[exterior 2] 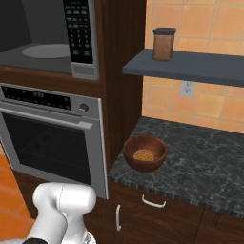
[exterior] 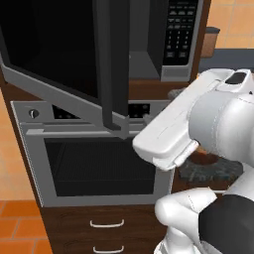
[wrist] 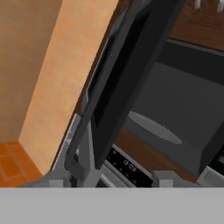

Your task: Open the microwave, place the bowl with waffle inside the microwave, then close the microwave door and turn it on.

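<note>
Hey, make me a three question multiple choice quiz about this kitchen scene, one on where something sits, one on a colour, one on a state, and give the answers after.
1. Where is the bowl with waffle?
A. on the turntable
B. on the dark stone counter
C. on the shelf

2. What colour is the microwave keypad?
A. black
B. white
C. red

3. How does the microwave door stand?
A. shut
B. swung open
C. taken off

Answers:
1 B, the bowl rests on the dark stone counter right of the wall oven.
2 A, its buttons sit on a black panel.
3 B, the door swings out and the grey turntable lies bare inside the microwave.
</note>
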